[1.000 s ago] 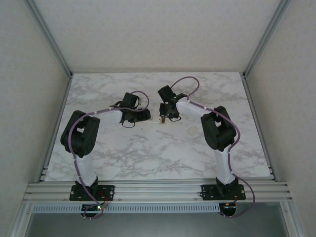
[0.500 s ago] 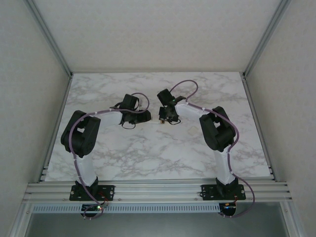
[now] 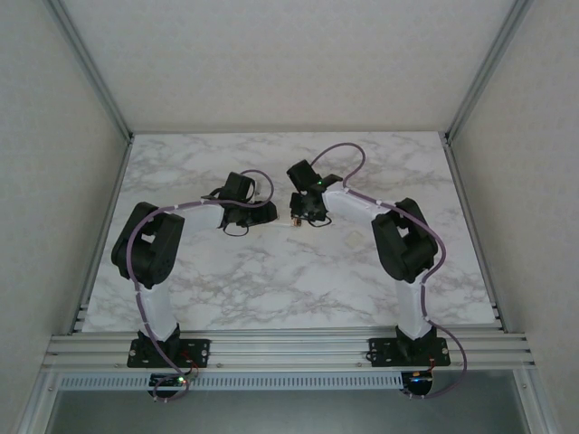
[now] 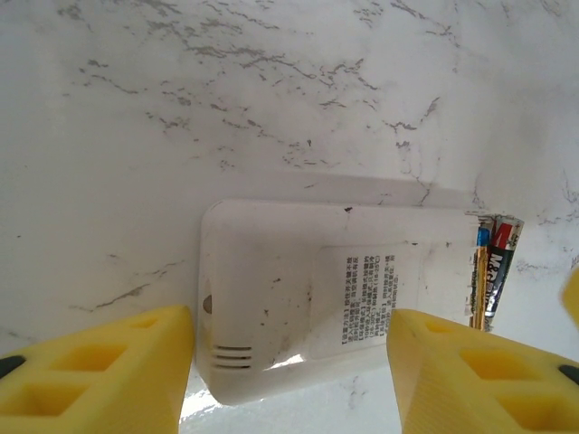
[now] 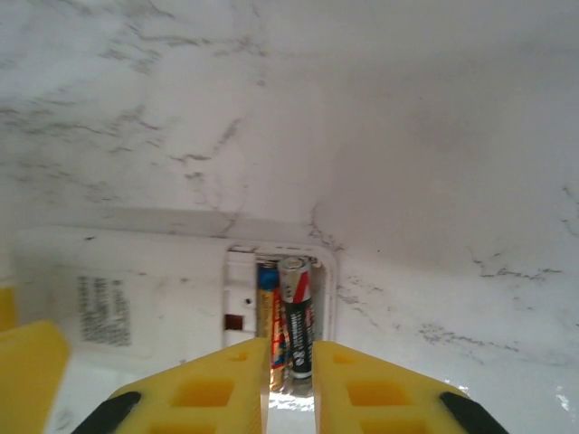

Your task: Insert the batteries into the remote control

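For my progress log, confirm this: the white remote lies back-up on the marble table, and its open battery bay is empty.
Not empty: the right wrist view shows two batteries, one black and one yellow-blue, side by side in the open bay. The rest holds: white remote, back-up, on the marble table.

The top external camera looks down from high behind the near edge, taking in the whole tabletop [image 3: 271, 280]. Both wrist cameras hang close above it, facing down. They share the remote control [image 4: 289, 298] and its batteries [image 4: 493, 271].
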### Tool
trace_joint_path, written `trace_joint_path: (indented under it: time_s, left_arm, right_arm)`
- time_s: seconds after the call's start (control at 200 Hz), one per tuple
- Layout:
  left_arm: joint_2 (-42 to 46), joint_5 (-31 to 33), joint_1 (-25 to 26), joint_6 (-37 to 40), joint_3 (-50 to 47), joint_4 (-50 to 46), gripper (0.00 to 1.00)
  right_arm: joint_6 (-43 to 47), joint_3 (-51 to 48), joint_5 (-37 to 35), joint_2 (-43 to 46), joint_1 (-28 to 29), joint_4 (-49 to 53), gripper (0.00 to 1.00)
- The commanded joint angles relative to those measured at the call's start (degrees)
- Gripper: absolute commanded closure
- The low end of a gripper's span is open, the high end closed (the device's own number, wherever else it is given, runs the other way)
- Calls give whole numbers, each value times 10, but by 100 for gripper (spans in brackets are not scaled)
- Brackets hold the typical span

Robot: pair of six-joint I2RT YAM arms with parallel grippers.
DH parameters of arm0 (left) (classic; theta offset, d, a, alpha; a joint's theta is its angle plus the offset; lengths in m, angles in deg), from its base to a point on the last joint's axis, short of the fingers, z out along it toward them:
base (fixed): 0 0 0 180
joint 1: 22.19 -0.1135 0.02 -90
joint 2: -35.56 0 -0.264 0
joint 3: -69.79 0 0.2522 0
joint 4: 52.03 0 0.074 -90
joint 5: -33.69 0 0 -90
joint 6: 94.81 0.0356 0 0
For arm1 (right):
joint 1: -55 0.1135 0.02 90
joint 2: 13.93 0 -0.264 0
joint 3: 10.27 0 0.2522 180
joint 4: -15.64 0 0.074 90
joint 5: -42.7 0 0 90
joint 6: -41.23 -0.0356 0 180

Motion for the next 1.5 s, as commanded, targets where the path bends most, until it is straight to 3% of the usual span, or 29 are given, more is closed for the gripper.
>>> trace_joint_path:
  time_s: [0.0, 0.27, 0.656, 1.071, 1.287, 1.492]
  left_arm:
    - [8, 3, -2, -6, 1, -2, 42]
    - [5, 3, -2, -4, 2, -4, 42]
    - [3, 4, -2, -6, 2, 0, 42]
    - [7, 3, -3, -8, -1, 1, 43]
    - [14, 10, -3, -4, -4, -6, 43]
    - [15, 10, -3, -6, -7, -1, 43]
  right_arm:
    - [-7, 17, -16, 10, 4, 19, 80]
    - [-7, 44, -16, -45, 2, 29, 83]
    - [-11, 3, -13, -46, 8, 22, 91]
    - [-26, -13, 8, -88, 36, 29, 91]
    - [-33, -35, -27, -5, 34, 41, 90]
    - [-27, -7, -41, 30, 18, 51, 79]
